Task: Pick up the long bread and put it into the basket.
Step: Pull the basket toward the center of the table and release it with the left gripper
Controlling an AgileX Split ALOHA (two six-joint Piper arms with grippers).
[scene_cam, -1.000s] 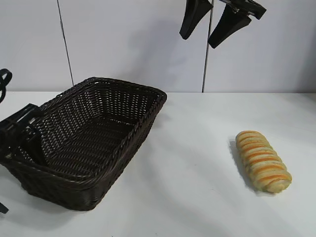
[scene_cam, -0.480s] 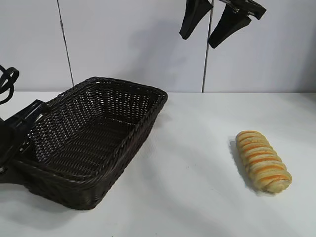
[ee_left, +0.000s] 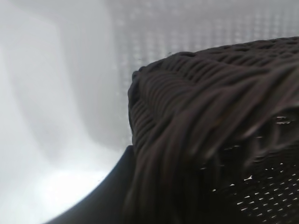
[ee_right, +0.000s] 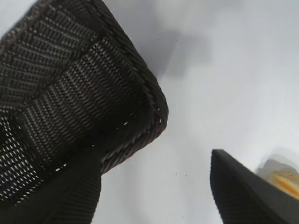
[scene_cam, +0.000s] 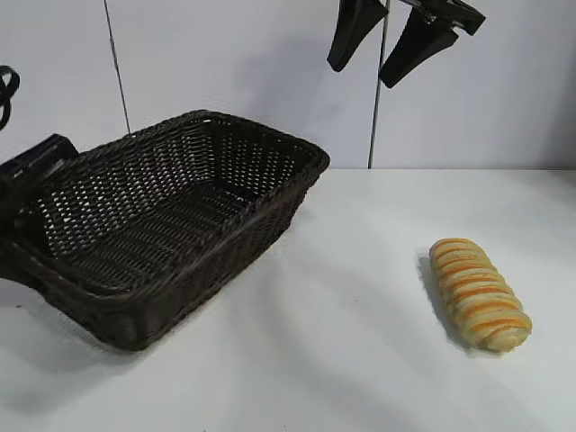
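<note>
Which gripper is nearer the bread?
Right. The right gripper hangs open, high above and behind the bread; the left gripper grips the basket rim, far across.

1. Counter [scene_cam: 360, 360]: plain white surface, spanning the full width of the exterior view and meeting a pale panelled wall at the rear.
2. Basket [scene_cam: 225, 243]: dark brown woven wicker, rectangular, flaring sides, braided rim. Sits at the left side of the counter, tilted, with its left end raised; interior shows no contents.
3. Long bread [scene_cam: 478, 293]: elongated oval loaf, pale yellow with orange-brown crosswise stripes. Lies flat on the counter at the right, well apart from the basket, long axis running diagonally toward the front right.
4. Bare counter separates the two items.
</note>
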